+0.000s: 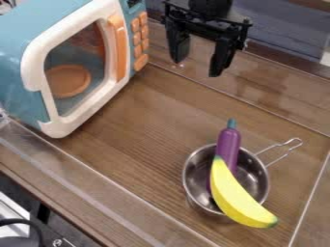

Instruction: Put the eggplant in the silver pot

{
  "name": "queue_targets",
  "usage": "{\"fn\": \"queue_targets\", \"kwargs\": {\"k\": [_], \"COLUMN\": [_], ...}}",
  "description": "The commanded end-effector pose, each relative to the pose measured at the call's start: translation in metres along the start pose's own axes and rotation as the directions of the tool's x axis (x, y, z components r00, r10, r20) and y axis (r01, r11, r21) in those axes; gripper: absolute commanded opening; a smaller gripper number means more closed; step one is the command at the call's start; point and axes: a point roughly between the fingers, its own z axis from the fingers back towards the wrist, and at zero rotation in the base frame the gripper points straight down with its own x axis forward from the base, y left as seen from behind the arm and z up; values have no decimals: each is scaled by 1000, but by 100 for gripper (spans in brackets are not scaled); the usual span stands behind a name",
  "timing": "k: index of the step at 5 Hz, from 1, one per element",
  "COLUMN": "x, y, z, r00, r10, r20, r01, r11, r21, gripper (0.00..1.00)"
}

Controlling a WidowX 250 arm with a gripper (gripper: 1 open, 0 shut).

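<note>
My two-fingered gripper [199, 53] hangs spread and unladen at upper centre, the purple eggplant [229, 148] below it, lower right, near-upright in frame, inside the silver pot [199, 177].

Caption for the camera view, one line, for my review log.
Eggplant and banana lie in the silver pot, open end effector above the table.

One eggplant [229, 145], one banana [237, 200] and one silver pot [190, 181] can be counted, making one piece of each kind. One toy microwave [39, 21] is also seen, and one round orange plate [68, 80] is shown.
</note>
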Motion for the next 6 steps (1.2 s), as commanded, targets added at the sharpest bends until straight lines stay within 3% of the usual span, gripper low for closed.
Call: {"fn": "queue_targets", "kwargs": {"k": [1, 4, 6], "x": [1, 13, 0], "y": [5, 31, 28], "z": [2, 3, 9], "r00": [999, 994, 993], "r10": [49, 85, 65], "r20": [17, 70, 100], "r01": [-48, -83, -61], "r11": [999, 996, 997], "r21": [-6, -29, -41], "gripper": [100, 100, 100]}}
